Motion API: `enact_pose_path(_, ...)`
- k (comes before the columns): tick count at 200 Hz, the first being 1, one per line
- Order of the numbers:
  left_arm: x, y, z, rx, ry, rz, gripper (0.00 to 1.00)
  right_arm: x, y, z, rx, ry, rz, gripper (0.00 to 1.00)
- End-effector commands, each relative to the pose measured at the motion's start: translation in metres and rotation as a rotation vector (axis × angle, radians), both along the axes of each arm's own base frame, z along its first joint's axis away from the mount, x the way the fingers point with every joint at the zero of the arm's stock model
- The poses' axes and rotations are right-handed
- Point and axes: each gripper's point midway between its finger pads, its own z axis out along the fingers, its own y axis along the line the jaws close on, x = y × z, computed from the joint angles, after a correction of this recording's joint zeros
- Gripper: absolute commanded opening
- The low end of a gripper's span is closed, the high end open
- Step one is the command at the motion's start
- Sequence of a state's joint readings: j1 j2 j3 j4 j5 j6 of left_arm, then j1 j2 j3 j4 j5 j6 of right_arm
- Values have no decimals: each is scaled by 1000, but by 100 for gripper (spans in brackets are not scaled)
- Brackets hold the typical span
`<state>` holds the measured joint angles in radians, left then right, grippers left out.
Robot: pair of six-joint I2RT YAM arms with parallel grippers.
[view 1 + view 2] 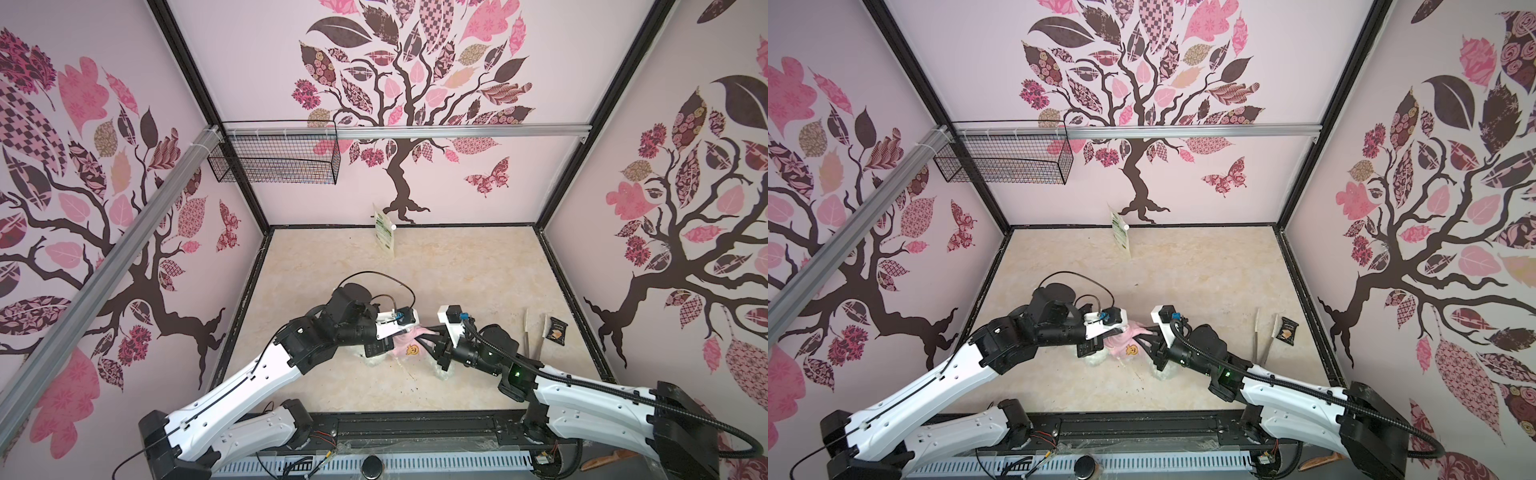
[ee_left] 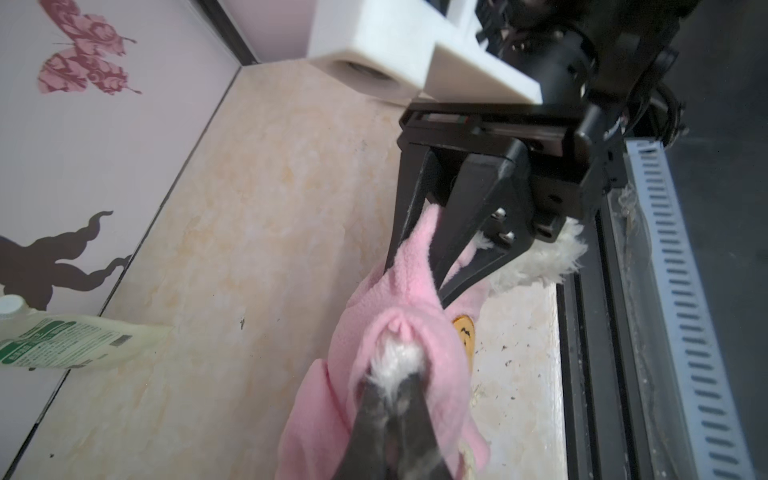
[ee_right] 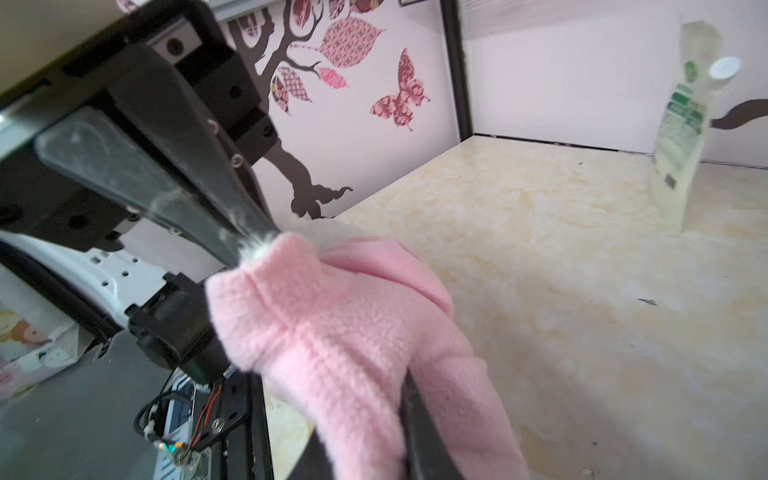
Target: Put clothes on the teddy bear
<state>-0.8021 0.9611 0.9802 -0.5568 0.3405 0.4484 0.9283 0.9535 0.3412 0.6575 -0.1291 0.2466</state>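
Fleece and plush both give softly, so keep pinching seams and paws. Your left gripper point(image 2: 399, 399) has its fingers clamped on the teddy bear point(image 2: 397, 357) paw; your right gripper point(image 2: 432, 266) fingers nip the pink top point(image 2: 390, 328), mid-bench.
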Motion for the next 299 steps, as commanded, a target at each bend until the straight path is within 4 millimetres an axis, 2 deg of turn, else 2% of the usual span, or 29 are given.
enact_pose_path(1, -2, -6, 51, -320, 84, 0, 0, 24, -24, -3, 2, -11, -155, 24)
enact_pose_path(27, 12, 1, 77, -533, 171, 74, 0, 19, -28, -19, -3, -3, -144, 25)
enact_pose_path(46, 21, 7, 87, -685, 233, 137, 0, 17, -26, -22, -5, -6, -125, 24)
enact_pose_path(51, 22, 9, 94, -745, 231, 143, 0, 17, -26, -22, -7, -9, -123, 24)
enact_pose_path(76, 28, 19, 94, -863, 290, 202, 0, 17, -24, -20, -19, -36, -117, 21)
enact_pose_path(96, 23, 15, 72, -729, 272, 194, 0, 15, -21, -16, -38, -62, -96, 17)
enact_pose_path(108, 20, 13, 48, -584, 259, 189, 0, 9, -16, -9, -43, -97, -45, 15)
enact_pose_path(122, 14, 15, 28, -437, 218, 165, 15, -5, -8, 0, -44, -145, 45, 14)
enact_pose_path(136, 8, 18, 18, -331, 170, 133, 28, -17, -1, 7, -48, -188, 126, 13)
enact_pose_path(161, 2, 23, 10, -187, 87, 85, 37, -27, 5, 6, -76, -227, 202, 12)
enact_pose_path(184, -11, 20, 4, -65, 35, -8, 39, -28, 9, 2, -105, -229, 230, 12)
enact_pose_path(209, -30, 11, -11, 90, -29, -139, 40, -29, 13, 1, -110, -226, 249, 13)
enact_pose_path(226, -36, 6, -16, 133, -28, -199, 40, -30, 14, 0, -110, -225, 258, 13)
enact_pose_path(267, -32, -7, -17, 135, 28, -218, 34, -31, 13, -2, -113, -224, 259, 14)
enact_pose_path(299, -33, -8, -22, 149, 46, -237, 33, -30, 12, -5, -111, -219, 250, 14)
